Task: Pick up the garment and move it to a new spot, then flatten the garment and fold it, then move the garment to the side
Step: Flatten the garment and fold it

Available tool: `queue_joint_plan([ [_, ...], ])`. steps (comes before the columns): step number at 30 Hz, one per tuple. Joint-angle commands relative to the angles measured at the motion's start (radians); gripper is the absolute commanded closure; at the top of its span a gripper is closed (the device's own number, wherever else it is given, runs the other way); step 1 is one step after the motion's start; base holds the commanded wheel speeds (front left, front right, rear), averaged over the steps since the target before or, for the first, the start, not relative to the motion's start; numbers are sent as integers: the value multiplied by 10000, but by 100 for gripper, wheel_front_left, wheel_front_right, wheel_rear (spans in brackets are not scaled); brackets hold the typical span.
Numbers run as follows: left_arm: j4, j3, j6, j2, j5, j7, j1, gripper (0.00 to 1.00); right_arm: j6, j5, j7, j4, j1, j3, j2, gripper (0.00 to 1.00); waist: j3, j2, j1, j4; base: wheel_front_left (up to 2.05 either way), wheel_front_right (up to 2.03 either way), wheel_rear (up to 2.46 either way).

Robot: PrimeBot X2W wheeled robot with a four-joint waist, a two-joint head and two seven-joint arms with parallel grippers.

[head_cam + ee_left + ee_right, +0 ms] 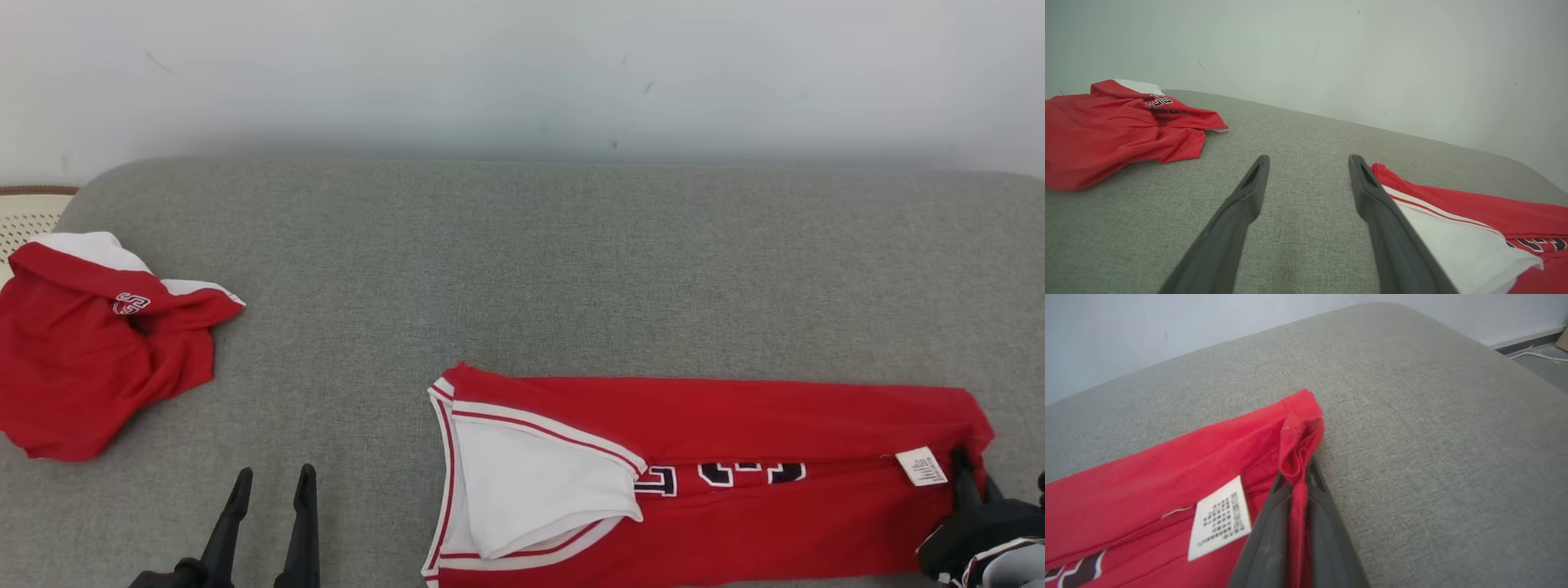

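Far left you have a crumpled red garment (90,359); your left gripper (276,471) stands spread wide, empty; the folded jersey (735,420) lies flat on the grey cushion (571,269); your right gripper (962,469) is clamped on its right-end hem.

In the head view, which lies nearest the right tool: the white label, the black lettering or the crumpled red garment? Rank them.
1. White label, just left of the right tool.
2. Black lettering, middle of the folded jersey.
3. Crumpled red garment, far left.
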Motion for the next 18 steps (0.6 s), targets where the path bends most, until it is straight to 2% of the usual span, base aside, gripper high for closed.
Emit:
queue_joint_plan([
  [1, 21, 89, -40, -32, 123, -41, 223, 0, -8, -30, -46, -32, -3, -10, -56, 100, -10, 0, 0, -18, 0, 0, 0],
  [8, 87, 465, -189, -183, 220, -41, 313, 0, -8, 847, 528, -1297, 22, 705, -8, 100, -92, 0, 0, -261, 0, 0, 0],
  [18, 172, 773, -375, -356, 375, -41, 424, 0, -6, 3584, 2238, -5271, 1012, 2332, -2, 100, -259, 0, 0, -350, 0, 0, 0],
])
